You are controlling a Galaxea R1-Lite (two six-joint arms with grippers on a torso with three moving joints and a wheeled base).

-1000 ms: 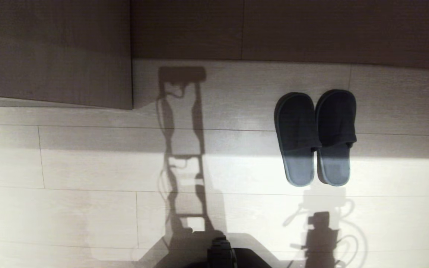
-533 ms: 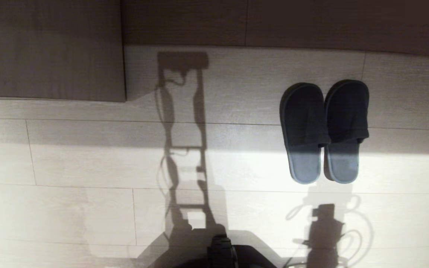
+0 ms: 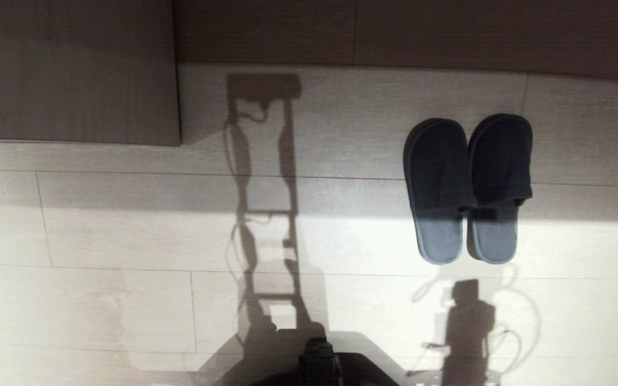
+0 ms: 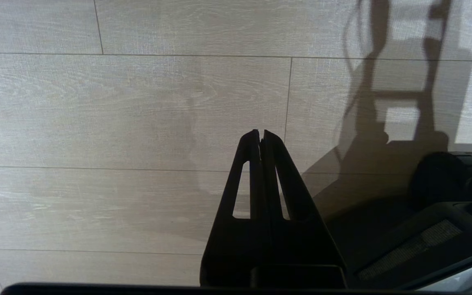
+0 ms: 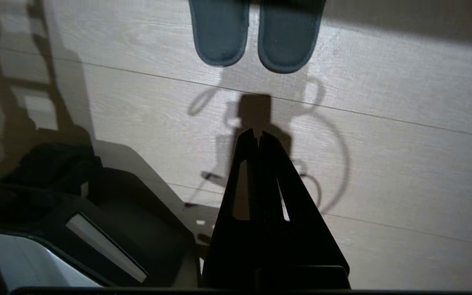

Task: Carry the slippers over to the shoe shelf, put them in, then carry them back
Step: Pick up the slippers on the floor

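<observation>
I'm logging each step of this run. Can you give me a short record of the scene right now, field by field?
slippers: pair side by side on the floor, toes toward the wall, heels toward the robot, half in shadow
floor: pale wood-look planks
left claw: shut, empty, above bare floor
right claw: shut, empty, short of the slipper heels, not touching
task stage: slippers not yet picked up

The slippers (image 3: 467, 187) are set side by side on the floor (image 3: 126, 241), at the right, toes towards the far wall panel (image 3: 421, 32). A cabinet block (image 3: 67, 69) is placed far left, well apart from them
</observation>
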